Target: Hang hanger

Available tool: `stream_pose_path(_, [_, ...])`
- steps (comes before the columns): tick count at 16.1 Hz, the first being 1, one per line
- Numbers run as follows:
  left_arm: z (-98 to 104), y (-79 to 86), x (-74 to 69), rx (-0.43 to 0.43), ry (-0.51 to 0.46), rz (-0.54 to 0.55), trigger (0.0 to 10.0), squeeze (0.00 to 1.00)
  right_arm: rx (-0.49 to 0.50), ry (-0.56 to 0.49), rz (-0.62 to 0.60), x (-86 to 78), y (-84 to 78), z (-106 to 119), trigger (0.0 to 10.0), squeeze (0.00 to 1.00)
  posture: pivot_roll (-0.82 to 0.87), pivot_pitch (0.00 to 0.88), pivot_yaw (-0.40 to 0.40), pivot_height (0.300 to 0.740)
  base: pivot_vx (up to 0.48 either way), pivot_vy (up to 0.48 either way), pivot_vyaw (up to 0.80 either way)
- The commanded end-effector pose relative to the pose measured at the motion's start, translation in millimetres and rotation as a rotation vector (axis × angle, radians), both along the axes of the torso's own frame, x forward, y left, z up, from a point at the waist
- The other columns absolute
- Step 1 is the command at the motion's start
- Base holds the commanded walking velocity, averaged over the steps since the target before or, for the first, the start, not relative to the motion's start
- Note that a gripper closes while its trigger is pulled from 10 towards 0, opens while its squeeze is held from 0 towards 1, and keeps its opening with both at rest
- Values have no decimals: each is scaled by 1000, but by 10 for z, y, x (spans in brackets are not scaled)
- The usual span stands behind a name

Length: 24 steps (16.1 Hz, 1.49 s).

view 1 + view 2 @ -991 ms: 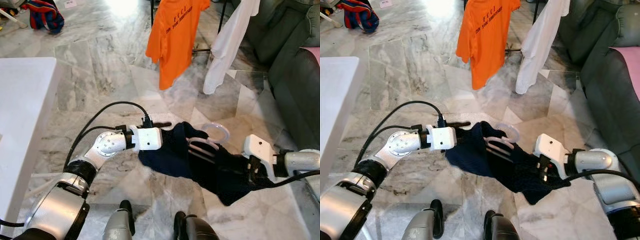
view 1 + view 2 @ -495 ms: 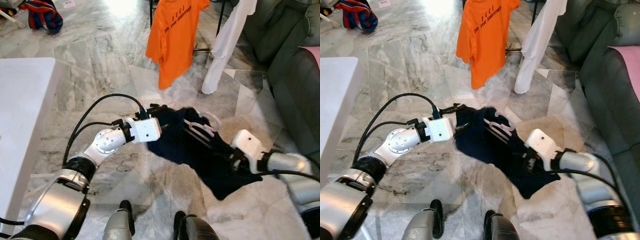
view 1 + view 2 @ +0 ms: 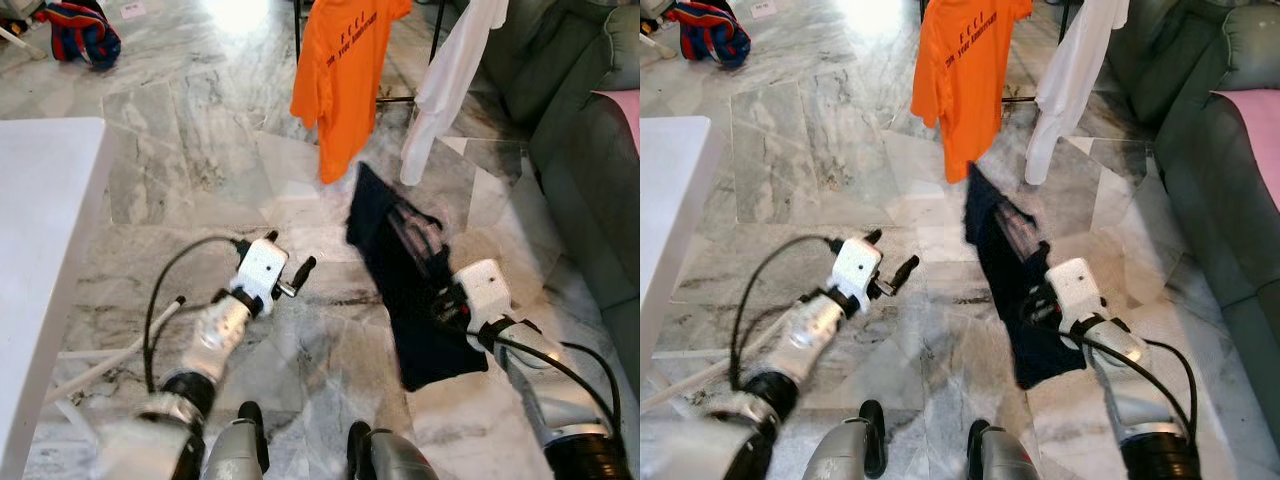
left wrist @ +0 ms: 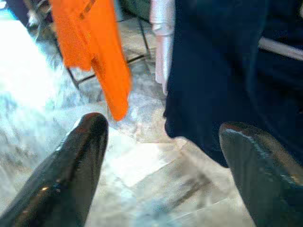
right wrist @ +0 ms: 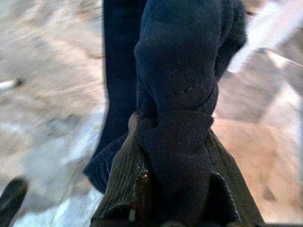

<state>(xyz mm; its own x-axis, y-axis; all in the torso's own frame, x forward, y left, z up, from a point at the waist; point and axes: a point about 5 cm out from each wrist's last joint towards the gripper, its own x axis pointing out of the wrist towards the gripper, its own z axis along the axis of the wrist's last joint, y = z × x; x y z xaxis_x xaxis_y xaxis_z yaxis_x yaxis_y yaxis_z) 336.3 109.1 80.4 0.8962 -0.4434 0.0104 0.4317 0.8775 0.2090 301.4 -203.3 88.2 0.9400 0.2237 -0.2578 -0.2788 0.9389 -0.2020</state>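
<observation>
Hanger (image 3: 418,232): a pale, thin-barred frame, blurred, showing at the upper part of a dark navy garment (image 3: 405,290) that sits at centre-right of the left eye view. Whether the garment is threaded on the hanger or merely draped over it cannot be told.

Left side of frame: a white table (image 3: 45,250) occupies the left edge. The left end effector (image 3: 290,275) sits at lower centre-left over the marble floor (image 3: 200,130), its two black fingers (image 4: 71,165) spread apart and empty, clear of the garment.

Centre top: an orange shirt (image 3: 340,70) and a white shirt (image 3: 445,80) hang from a dark-legged rack (image 3: 297,25); its rail is out of frame.

Centre-right: the right end effector (image 3: 445,305) is pinching bunched navy knit; the right wrist view shows cloth wadded between its fingers. Whether a hanger bar is also inside the pinch cannot be told.

Right edge: a grey-green sofa (image 3: 590,150).

Handling assessment: the hanger is likely light and rigid, with a smooth surface liable to slip. The garment is soft and will sag and swing. A hold on cloth alone gives poor control of the hook. A better hold is probably the neck just under the hook, or the shoulder bar through the fabric.
</observation>
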Motion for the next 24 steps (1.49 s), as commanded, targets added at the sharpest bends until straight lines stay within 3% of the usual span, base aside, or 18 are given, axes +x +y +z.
stream_pose_path(1, [-46, 37, -19, -37, 31, 45, 10000, 1000, 7, -44, -68, -10, -67, 68, 0, 0, -146, 257, 2, 740, 0, 0, 0])
stream_pose_path(2, [-82, 19, -42, -90, 55, 78, 10000, 0, 34, -54, -128, -29, -58, 39, 0, 0, -142, 250, 3, 740, 0, 0, 0])
stream_pose_path(3, [-122, 6, -70, -119, 74, 104, 10000, 0, 77, -48, -155, -73, 7, -10, 0, 0, -143, 246, 3, 740, 0, 0, 0])
stream_pose_path(4, [-149, 0, -95, -143, 86, 107, 10000, 0, 85, -48, -172, -100, 58, -42, 10000, 0, -144, 236, 8, 740, 0, 0, 0])
stream_pose_path(12, [-187, 8, -109, -204, 134, 159, 10000, 0, 147, -120, -280, -153, 188, -38, 10000, 0, -158, 210, 19, 740, 292, 0, 0])
stream_pose_path(24, [-140, -150, -89, -237, 148, 135, 10000, 0, 151, -141, -257, -97, 215, 21, 10000, 0, -164, 198, 16, 740, 405, 0, 0])
